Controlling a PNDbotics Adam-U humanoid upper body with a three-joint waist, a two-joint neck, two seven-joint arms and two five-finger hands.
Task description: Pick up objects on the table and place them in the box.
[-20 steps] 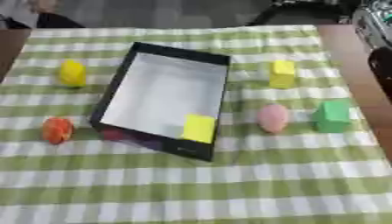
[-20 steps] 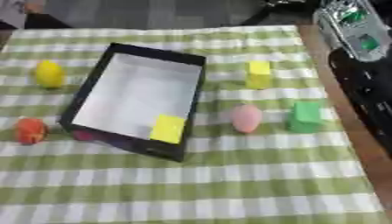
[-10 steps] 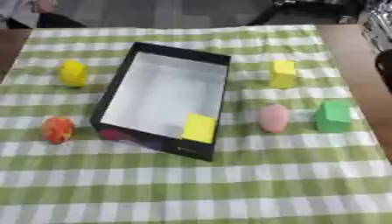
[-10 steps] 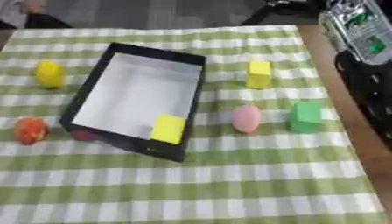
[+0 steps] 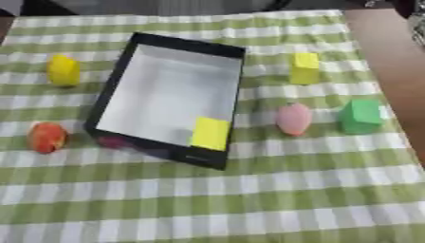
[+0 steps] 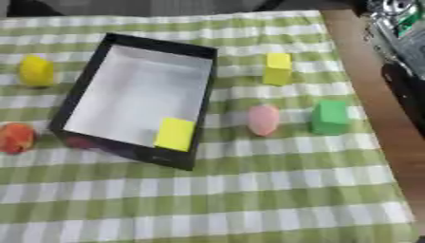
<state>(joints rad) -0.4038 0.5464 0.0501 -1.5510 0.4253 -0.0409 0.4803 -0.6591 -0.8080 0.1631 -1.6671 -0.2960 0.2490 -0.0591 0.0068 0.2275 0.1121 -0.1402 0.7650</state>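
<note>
On the green checked cloth (image 5: 249,199) the box (image 5: 108,90) holds a yellow block (image 5: 210,133); only the right hand shows.

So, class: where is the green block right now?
The green block sits on the checked cloth right of the box, beside the pink object.

- Both views look steeply down from the robot's head onto the desk (image 5: 390,61), which is draped in a green-and-white checked cloth (image 5: 249,199).
- The far desk edge lies along the top of each picture.
- They share nearly everything: the black open box with a white floor (image 5: 133,61) sits left of centre.
- The right eye view takes in more of the desk's bare brown right edge.
</note>
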